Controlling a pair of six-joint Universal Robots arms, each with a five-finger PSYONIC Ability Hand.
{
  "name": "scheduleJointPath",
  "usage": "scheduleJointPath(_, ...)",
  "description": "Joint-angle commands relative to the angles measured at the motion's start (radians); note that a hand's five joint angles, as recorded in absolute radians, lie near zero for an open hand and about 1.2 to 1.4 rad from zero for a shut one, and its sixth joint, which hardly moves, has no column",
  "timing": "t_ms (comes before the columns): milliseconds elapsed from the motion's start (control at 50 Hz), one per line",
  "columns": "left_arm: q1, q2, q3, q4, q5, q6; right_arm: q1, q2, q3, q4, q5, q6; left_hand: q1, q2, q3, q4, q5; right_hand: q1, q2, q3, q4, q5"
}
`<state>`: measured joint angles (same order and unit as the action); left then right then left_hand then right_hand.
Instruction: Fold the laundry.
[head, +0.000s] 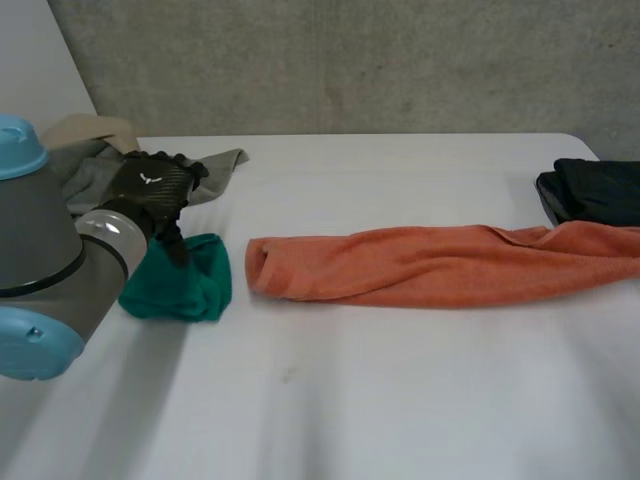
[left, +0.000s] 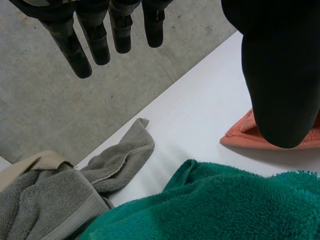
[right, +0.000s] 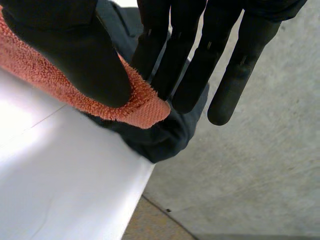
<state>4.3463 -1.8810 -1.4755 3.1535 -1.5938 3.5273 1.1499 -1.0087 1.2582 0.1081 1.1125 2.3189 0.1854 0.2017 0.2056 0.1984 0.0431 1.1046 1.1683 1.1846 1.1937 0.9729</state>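
Notably, right wrist view shows right hand (right: 65, 45) fingers (right: 192, 75) pinching the orange towel (right: 145, 107); left hand (left: 280, 75) fingers (left: 75, 55) hang released.

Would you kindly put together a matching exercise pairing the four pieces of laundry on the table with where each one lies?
1 orange towel
2 green towel
3 grey towel
4 black garment

A heaped at the far left corner of the table
B pinched at one end by the right hand
C under the open left hand
D at the table's far right edge

Pairs: 1-B, 2-C, 3-A, 4-D
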Motion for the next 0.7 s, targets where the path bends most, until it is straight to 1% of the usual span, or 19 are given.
scheduleJointPath(20, 0.004, 0.022, -0.019, 0.002, 0.008, -0.011, 0.206, -0.066, -0.002, -0.126, 0.012, 0.016, -0.011, -0.027, -0.031, -0.024, -0.043, 0.292, 0.228, 0.212, 0.203, 0.249)
scheduleJointPath(60, 0.004, 0.029, -0.023, 0.002, 0.005, -0.011, 0.269, -0.090, 0.009, -0.180, 0.012, 0.028, -0.011, -0.027, -0.031, -0.024, -0.043, 0.292, 0.228, 0.212, 0.203, 0.249)
scheduleJointPath(80, 0.006, 0.039, -0.031, 0.002, 0.005, -0.011, 0.333, -0.112, 0.023, -0.239, 0.007, 0.046, -0.011, -0.027, -0.031, -0.024, -0.043, 0.292, 0.228, 0.212, 0.203, 0.249)
scheduleJointPath(140, 0.009, 0.057, -0.043, 0.003, 0.009, -0.011, 0.436, -0.133, 0.044, -0.329, -0.006, 0.068, -0.011, -0.027, -0.031, -0.024, -0.043, 0.292, 0.228, 0.212, 0.203, 0.249)
scheduleJointPath(160, 0.012, 0.071, -0.054, 0.003, 0.009, -0.013, 0.509, -0.130, 0.056, -0.390, -0.020, 0.080, -0.011, -0.027, -0.031, -0.024, -0.043, 0.292, 0.228, 0.212, 0.203, 0.249)
scheduleJointPath(220, 0.015, 0.088, -0.068, 0.003, 0.009, -0.021, 0.621, -0.110, 0.066, -0.471, -0.049, 0.094, -0.011, -0.027, -0.031, -0.024, -0.043, 0.292, 0.228, 0.212, 0.203, 0.249)
scheduleJointPath(240, 0.018, 0.100, -0.075, 0.003, 0.009, -0.027, 0.698, -0.085, 0.061, -0.517, -0.063, 0.102, -0.011, -0.027, -0.031, -0.024, -0.043, 0.292, 0.228, 0.212, 0.203, 0.249)
scheduleJointPath(280, 0.021, 0.109, -0.086, 0.003, 0.009, -0.033, 0.763, -0.051, 0.053, -0.550, -0.078, 0.105, -0.011, -0.027, -0.031, -0.024, -0.043, 0.292, 0.228, 0.212, 0.203, 0.249)
scheduleJointPath(300, 0.023, 0.120, -0.095, 0.003, 0.009, -0.039, 0.827, -0.009, 0.040, -0.564, -0.091, 0.105, -0.011, -0.027, -0.031, -0.024, -0.043, 0.292, 0.228, 0.212, 0.203, 0.249)
scheduleJointPath(360, 0.024, 0.129, -0.108, 0.005, 0.011, -0.047, 0.912, 0.068, 0.004, -0.562, -0.105, 0.099, -0.011, -0.027, -0.031, -0.024, -0.043, 0.292, 0.228, 0.212, 0.203, 0.249)
scheduleJointPath(380, 0.024, 0.135, -0.117, 0.008, 0.012, -0.051, 0.960, 0.125, -0.025, -0.550, -0.109, 0.094, -0.011, -0.027, -0.031, -0.024, -0.043, 0.292, 0.228, 0.212, 0.203, 0.249)
scheduleJointPath(460, 0.024, 0.140, -0.137, 0.019, 0.015, -0.053, 1.054, 0.249, -0.095, -0.501, -0.109, 0.060, -0.011, -0.027, -0.031, -0.024, -0.043, 0.292, 0.228, 0.212, 0.203, 0.249)
scheduleJointPath(500, 0.023, 0.138, -0.141, 0.025, 0.015, -0.053, 1.097, 0.306, -0.144, -0.449, -0.089, 0.005, -0.011, -0.027, -0.031, -0.024, -0.043, 0.292, 0.228, 0.212, 0.203, 0.249)
scheduleJointPath(560, 0.021, 0.135, -0.143, 0.029, 0.015, -0.053, 1.111, 0.300, -0.174, -0.394, -0.030, -0.038, -0.011, -0.027, -0.031, -0.024, -0.043, 0.268, 0.204, 0.188, 0.179, 0.225)
scheduleJointPath(580, 0.019, 0.135, -0.143, 0.030, 0.015, -0.053, 1.108, 0.289, -0.174, -0.384, -0.014, -0.036, -0.011, -0.027, -0.031, -0.024, -0.043, 0.102, 0.038, 0.022, 0.013, 0.059)
scheduleJointPath(600, 0.019, 0.134, -0.141, 0.034, 0.015, -0.053, 1.099, 0.256, -0.168, -0.369, 0.007, -0.023, -0.011, -0.027, -0.031, -0.024, -0.043, -0.335, -0.399, -0.415, -0.425, -0.378)
scheduleJointPath(620, 0.018, 0.132, -0.140, 0.036, 0.015, -0.053, 1.088, 0.240, -0.163, -0.367, 0.016, -0.007, -0.011, -0.027, -0.031, -0.024, -0.043, -0.607, -0.671, -0.687, -0.696, -0.650)
scheduleJointPath(640, 0.015, 0.129, -0.135, 0.040, 0.015, -0.053, 1.065, 0.207, -0.143, -0.367, 0.030, 0.035, -0.011, -0.027, -0.031, -0.024, -0.043, -0.930, -0.994, -1.010, -1.019, -0.973)
scheduleJointPath(700, 0.007, 0.120, -0.123, 0.049, 0.015, -0.053, 1.032, 0.141, -0.103, -0.367, 0.049, 0.120, -0.011, -0.027, -0.031, -0.024, -0.043, -0.930, -0.994, -1.010, -1.019, -0.973)
